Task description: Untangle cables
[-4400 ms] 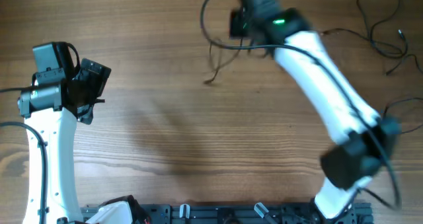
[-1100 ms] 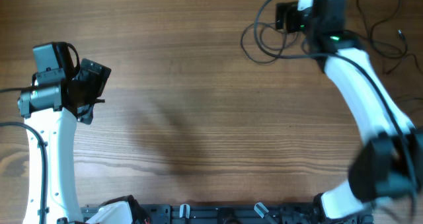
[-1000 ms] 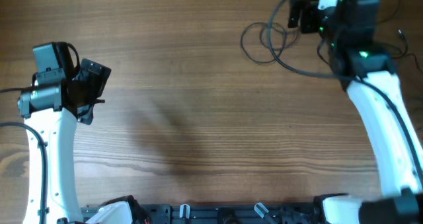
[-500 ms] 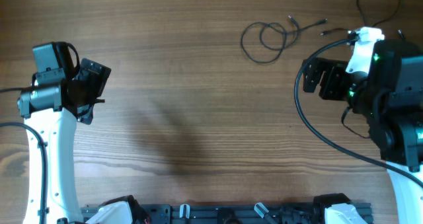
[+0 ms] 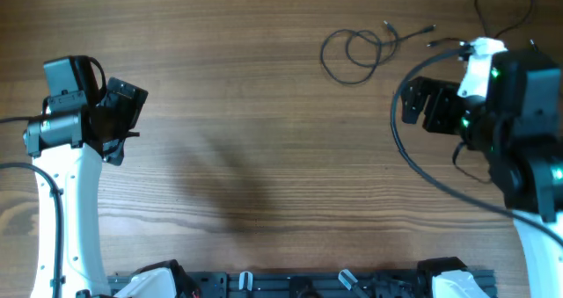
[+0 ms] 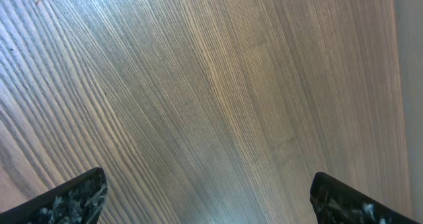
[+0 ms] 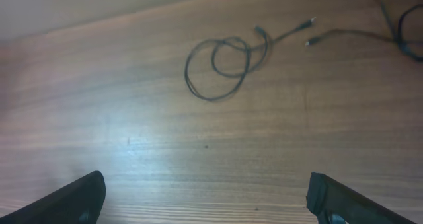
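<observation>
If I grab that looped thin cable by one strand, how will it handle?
Probably floppy: the looped cable lies in loose, overlapping curls, so it should sag and trail. Being very thin, it's likely light and may slip between the jaws.

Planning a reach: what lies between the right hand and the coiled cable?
Only bare table between right hand and coiled cable, in the right wrist view.
</observation>
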Robot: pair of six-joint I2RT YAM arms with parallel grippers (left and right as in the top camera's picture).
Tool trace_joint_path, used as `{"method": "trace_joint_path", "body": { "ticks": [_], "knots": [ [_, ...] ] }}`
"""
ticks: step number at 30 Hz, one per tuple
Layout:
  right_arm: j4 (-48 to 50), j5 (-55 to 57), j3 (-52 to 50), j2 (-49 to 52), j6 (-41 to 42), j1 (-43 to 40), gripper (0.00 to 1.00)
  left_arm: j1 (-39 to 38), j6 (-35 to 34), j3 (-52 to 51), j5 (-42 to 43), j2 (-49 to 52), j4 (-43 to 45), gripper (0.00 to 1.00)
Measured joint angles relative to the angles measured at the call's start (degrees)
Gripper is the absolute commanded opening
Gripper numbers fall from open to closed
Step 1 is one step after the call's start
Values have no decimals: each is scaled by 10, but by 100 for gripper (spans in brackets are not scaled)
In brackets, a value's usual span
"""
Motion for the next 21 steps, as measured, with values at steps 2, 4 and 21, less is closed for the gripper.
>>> {"method": "trace_joint_path", "body": {
  "ticks": [2, 4, 21],
  "knots": [
    [-1, 5, 0, -36, 0, 0, 99, 0, 0, 0, 0, 0, 0, 100],
    [-2, 14, 0, -109, 0, 0, 100, 0, 0, 0, 0, 0, 1, 100],
    [248, 76, -450, -557, 0, -29, 100, 0, 0, 0, 0, 0, 0, 100]
  ]
}}
